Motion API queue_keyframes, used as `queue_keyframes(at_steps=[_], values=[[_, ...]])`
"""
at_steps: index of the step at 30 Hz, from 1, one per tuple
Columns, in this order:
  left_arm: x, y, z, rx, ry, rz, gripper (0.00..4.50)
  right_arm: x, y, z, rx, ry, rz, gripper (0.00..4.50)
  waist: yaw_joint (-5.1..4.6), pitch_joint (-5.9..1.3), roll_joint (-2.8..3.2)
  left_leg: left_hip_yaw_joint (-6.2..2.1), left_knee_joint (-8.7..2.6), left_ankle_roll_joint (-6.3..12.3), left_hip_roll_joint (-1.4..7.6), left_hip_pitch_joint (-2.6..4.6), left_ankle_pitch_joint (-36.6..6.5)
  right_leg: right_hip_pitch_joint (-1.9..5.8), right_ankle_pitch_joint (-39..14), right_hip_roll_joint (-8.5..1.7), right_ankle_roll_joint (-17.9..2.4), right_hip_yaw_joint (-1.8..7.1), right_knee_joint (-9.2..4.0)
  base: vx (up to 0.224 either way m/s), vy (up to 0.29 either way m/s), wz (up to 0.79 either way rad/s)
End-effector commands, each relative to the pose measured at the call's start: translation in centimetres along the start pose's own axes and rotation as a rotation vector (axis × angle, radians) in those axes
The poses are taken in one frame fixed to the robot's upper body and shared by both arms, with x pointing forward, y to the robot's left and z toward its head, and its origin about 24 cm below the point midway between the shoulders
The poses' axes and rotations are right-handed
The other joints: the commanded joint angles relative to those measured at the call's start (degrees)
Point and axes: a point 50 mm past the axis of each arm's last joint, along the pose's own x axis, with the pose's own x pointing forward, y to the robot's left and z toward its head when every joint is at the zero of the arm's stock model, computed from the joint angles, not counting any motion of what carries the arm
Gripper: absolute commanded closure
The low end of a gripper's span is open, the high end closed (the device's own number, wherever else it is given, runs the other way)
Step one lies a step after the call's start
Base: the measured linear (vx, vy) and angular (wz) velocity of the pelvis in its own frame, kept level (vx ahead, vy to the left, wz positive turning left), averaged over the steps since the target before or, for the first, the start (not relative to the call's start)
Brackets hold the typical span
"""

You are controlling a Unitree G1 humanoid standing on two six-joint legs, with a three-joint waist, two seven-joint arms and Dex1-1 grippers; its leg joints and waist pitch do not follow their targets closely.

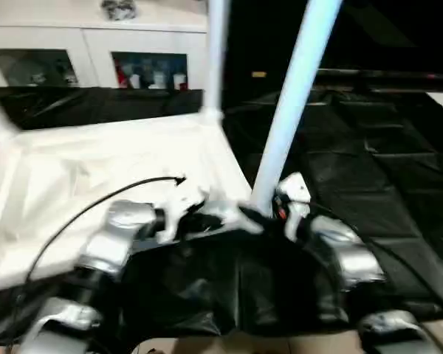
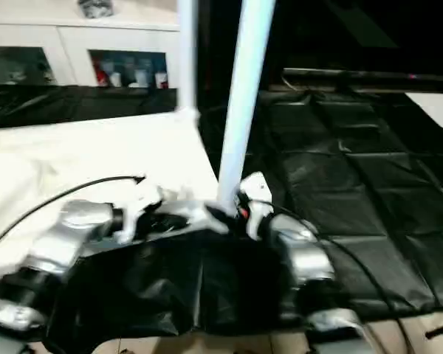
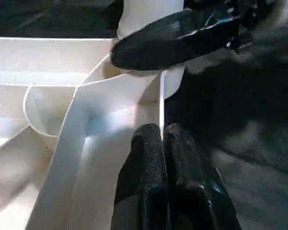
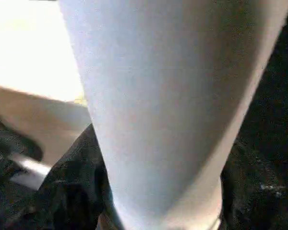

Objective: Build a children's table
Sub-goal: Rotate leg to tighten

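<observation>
One white plastic rectangular tabletop lay underside up on black sheeting, its ribs forming open compartments. The nearest round corner socket held the foot of a long white tapered tubular leg, which leaned slightly and ran out of frame at the top. A second upright leg stood at the far corner, likewise cut off. The right gripper clasped the near leg's base. The left gripper pinched the tabletop's thin edge wall, fingers nearly together. Behind stood a white glass-fronted cabinet, its contents indistinct.
</observation>
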Motion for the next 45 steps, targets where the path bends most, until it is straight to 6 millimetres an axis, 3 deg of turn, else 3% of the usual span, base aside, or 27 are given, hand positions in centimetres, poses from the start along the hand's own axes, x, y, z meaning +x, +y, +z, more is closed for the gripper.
queue_keyframes(at_steps=[1, 2, 3, 5, 7, 10, 12, 14, 17, 22, 28, 30, 35, 37, 45], values=[[3.0, -1.8, 3.4, 0.038, -0.139, -0.079, 4.50, 1.7, 2.9, -1.6, 0.030, 0.090, 0.022, 1.80, 0.20, -2.75, 1.29, -1.34, -4.29, -1.05, 1.08, 1.09, -22.52, 1.27, -31.02, -2.57, -6.36, 1.56, -5.71, 0.000, 0.000, 0.00], [3.5, -2.1, 3.7, 0.034, -0.149, -0.070, 4.50, 2.2, 3.1, -1.5, 0.038, 0.089, -0.017, 1.80, -0.24, -2.86, 0.56, -1.29, -4.39, -1.11, 1.06, 0.71, -22.54, 1.52, -29.45, -2.33, -6.63, 1.44, -5.69, 0.000, 0.000, 0.00], [3.8, -2.3, 3.9, 0.033, -0.154, -0.072, 4.50, 2.4, 3.2, -1.3, 0.032, 0.084, -0.031, 1.80, -0.23, -2.95, 0.50, -1.23, -4.38, -0.91, 1.03, 0.70, -22.52, 1.53, -28.51, -2.27, -6.82, 1.46, -5.56, 0.000, 0.000, 0.00], [4.0, -2.5, 4.1, 0.032, -0.159, -0.075, 4.50, 2.6, 3.4, -1.2, 0.022, 0.076, -0.040, 1.24, -0.16, -3.00, 0.63, -1.07, -4.29, -0.25, 0.98, 0.59, -22.02, 1.61, -26.85, -2.26, -7.20, 1.57, -5.53, 0.000, 0.000, 0.00], [4.1, -2.8, 4.3, 0.041, -0.170, -0.105, 4.50, 2.8, 3.9, -0.8, 0.000, 0.059, 0.024, 1.10, -0.09, -3.13, 0.66, -0.99, -4.22, -0.02, 1.02, 0.56, -21.53, 1.66, -25.35, -2.28, -7.55, 1.65, -5.45, 0.000, 0.000, 0.00], [3.6, -2.6, 4.1, 0.047, -0.166, -0.116, 4.50, 2.5, 3.7, -0.6, -0.032, 0.055, 0.067, 0.78, 0.04, -3.38, 0.63, -0.86, -4.21, 1.07, 1.21, 0.05, -18.14, 2.27, -17.48, -2.22, -10.21, 1.69, -4.50, 0.000, 0.000, 0.00], [2.9, -2.3, 3.7, 0.057, -0.156, -0.136, 4.50, 2.0, 3.3, -0.2, -0.054, 0.039, 0.145, 0.78, -0.29, -3.43, 0.41, -0.89, -4.24, 1.57, 1.02, -0.53, -16.72, 2.95, -15.21, -2.17, -10.47, 1.58, -4.13, 0.000, 0.000, 0.00], [2.4, -2.1, 3.5, 0.062, -0.149, -0.150, 4.50, 1.6, 3.1, 0.0, -0.074, 0.033, 0.206, 0.78, -0.14, -3.66, 0.49, -0.66, -3.80, 2.45, 1.09, -0.02, -15.86, 2.72, -13.64, -2.22, -11.24, 1.74, -4.06, 0.000, 0.000, 0.00], [1.3, -1.8, 2.8, 0.076, -0.128, -0.191, 4.50, 0.4, 2.7, 0.4, -0.129, 0.023, 0.351, 0.78, 0.17, -3.68, 0.56, -0.44, -3.56, 4.04, 1.25, 0.05, -12.79, 2.93, -6.83, -2.00, -13.89, 1.70, -3.31, 0.017, -0.004, 0.01], [-0.1, -1.3, 2.2, 0.095, -0.095, -0.230, 4.50, -0.9, 2.1, 0.6, -0.161, 0.042, 0.477, 0.78, 0.09, -3.37, 0.30, -0.35, -3.72, 4.13, 1.46, 0.24, -14.69, 2.88, -10.20, -2.10, -14.41, 1.69, -3.63, 0.000, 0.000, 0.00], [-2.4, -0.2, 1.8, 0.110, -0.038, -0.210, 4.50, -2.1, 0.5, 0.9, -0.196, 0.064, 0.495, 0.78, 0.17, -3.04, 0.30, -0.60, -4.02, 1.94, 1.50, 0.54, -18.26, 2.50, -18.93, -2.23, -11.71, 1.75, -4.23, 0.000, 0.000, 0.00], [-2.8, -0.2, 1.9, 0.113, -0.034, -0.210, 4.50, -2.2, 0.4, 1.0, -0.197, 0.062, 0.489, 0.78, 0.15, -3.08, 0.44, -0.65, -4.04, 1.59, 1.48, 0.61, -18.11, 2.40, -19.15, -2.18, -11.47, 1.75, -4.23, 0.000, 0.000, 0.00], [-5.0, -0.5, 1.8, 0.125, 0.046, -0.262, 4.00, -2.5, 0.2, 1.0, -0.196, 0.048, 0.465, 0.67, 0.18, -3.28, 0.70, -0.72, -4.14, 1.22, 1.64, 0.60, -16.65, 2.55, -15.57, -2.11, -12.67, 1.79, -3.67, 0.000, 0.000, 0.00], [-5.5, -0.5, 1.9, 0.136, 0.061, -0.254, 3.82, -2.5, 0.3, 0.9, -0.192, 0.045, 0.462, 0.67, 0.02, -3.23, 0.54, -0.57, -4.06, 1.51, 1.49, 0.53, -16.01, 2.51, -13.97, -1.87, -13.08, 1.78, -3.51, 0.000, 0.000, 0.00], [-4.6, -0.4, 1.4, 0.135, 0.088, -0.188, 3.13, -2.4, 0.5, 0.8, -0.188, 0.049, 0.468, 0.67, 0.16, -3.26, 0.53, -0.53, -3.94, 1.17, 1.37, 0.54, -16.33, 2.59, -14.93, -1.98, -12.50, 1.84, -3.68, 0.000, 0.000, 0.00]])
